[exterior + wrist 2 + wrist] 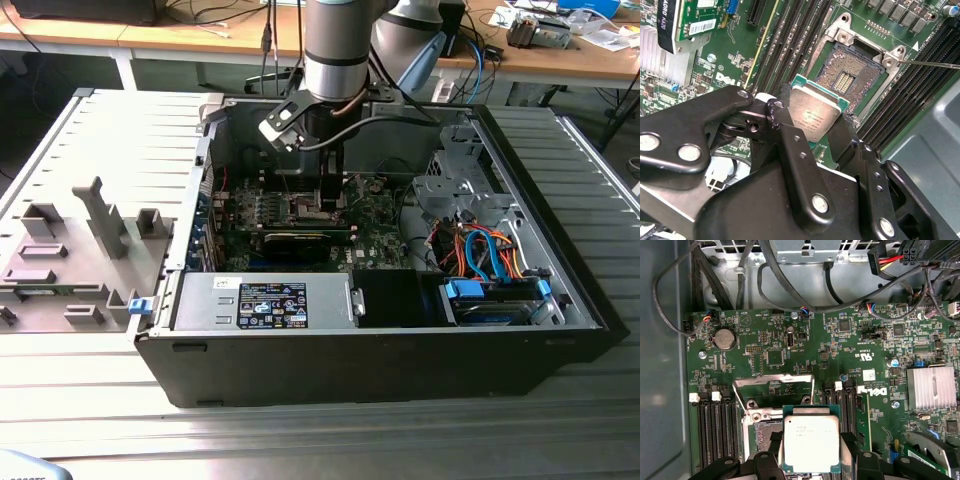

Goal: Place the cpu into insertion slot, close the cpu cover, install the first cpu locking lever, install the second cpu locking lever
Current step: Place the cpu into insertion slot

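Observation:
My gripper [812, 119] is shut on the cpu [815, 115], its black fingers [777, 107] pinching two opposite edges, silver face showing. It hangs just above the green board, beside the insertion slot [852, 75]. The slot lies open with its pin field bare. In the first wrist view the cpu [811, 442] covers part of the insertion slot [760, 432]. The cpu cover [774, 379] stands tilted up behind the slot. A thin locking lever [932, 64] sticks out past the slot's corner. In the exterior view the gripper [330, 200] reaches down into the open computer case [380, 370].
Long black memory slots [800, 35] flank the socket on both sides. A finned heat sink [931, 387] and black cables [790, 290] lie nearby. The case holds a power supply [270, 300] and a blue drive bay [495, 292]. Grey fixtures [60, 260] stand at the exterior view's left.

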You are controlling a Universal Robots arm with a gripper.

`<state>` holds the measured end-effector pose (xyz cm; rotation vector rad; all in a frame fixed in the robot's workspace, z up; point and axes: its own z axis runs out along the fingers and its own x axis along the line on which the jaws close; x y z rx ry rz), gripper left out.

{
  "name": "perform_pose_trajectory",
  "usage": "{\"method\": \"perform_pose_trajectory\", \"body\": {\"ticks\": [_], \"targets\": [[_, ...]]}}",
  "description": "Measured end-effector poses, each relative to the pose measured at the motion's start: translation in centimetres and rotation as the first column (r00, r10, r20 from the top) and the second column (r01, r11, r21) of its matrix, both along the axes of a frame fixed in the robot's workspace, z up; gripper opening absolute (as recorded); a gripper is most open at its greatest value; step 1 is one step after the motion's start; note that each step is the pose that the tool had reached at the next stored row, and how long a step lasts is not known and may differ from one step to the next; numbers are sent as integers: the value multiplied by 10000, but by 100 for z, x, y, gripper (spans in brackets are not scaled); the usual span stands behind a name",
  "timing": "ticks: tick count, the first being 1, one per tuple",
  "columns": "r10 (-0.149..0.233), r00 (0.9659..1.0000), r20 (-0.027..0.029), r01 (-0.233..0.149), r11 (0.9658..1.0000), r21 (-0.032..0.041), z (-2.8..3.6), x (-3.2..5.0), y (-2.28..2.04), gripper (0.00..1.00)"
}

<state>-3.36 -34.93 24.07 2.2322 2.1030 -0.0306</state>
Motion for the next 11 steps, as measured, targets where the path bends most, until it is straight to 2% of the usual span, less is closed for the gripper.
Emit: {"method": "perform_pose_trajectory", "body": {"ticks": [3,11], "targets": [[0,10000,0,0,10000,-3,-27,-5,0,54],[0,10000,0,0,10000,-4,-39,-6,0,54]]}}
